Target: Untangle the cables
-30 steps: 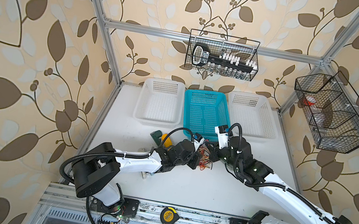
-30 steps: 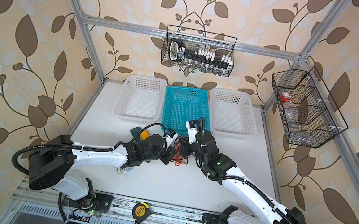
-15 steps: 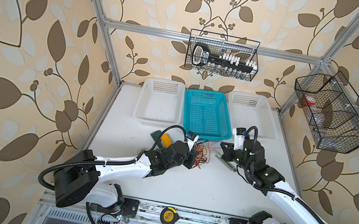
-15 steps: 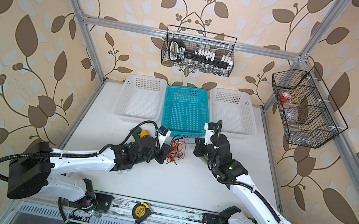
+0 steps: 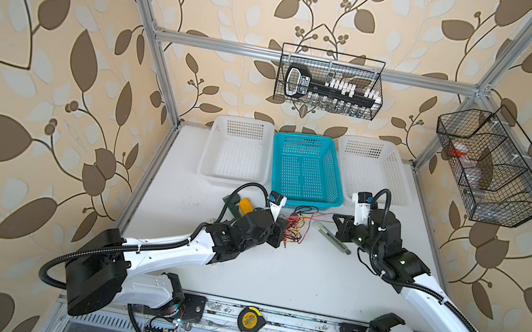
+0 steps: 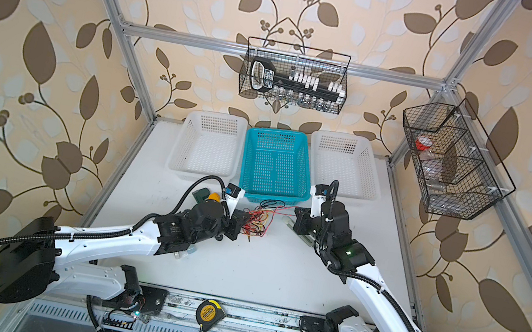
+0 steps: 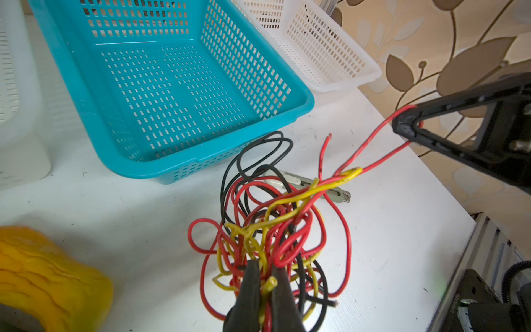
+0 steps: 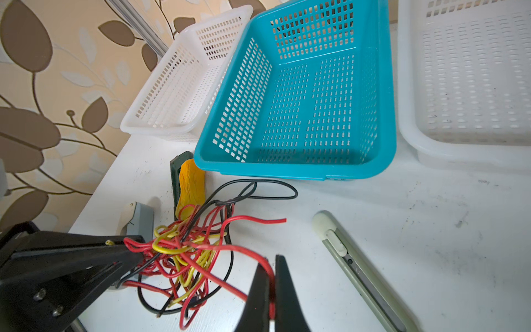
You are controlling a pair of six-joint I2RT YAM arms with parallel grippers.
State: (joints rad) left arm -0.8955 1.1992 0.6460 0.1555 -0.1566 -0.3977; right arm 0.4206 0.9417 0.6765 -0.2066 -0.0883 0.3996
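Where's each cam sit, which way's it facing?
Top views: overhead, looking down at table; left arm, right arm whole.
Left wrist: behind left pincer, shut on cables, facing teal basket.
Right wrist: behind right pincer, shut on red cable, facing same basket.
Shared: both wrists see cables, basket, each other's pincer.

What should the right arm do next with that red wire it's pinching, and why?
Probably draw the right gripper slowly farther from the tangle. Its jaws are shut on a red cable stretched out of it, while the left gripper pins the rest. A yellow cable is hooked around that red strand, so pull gently.
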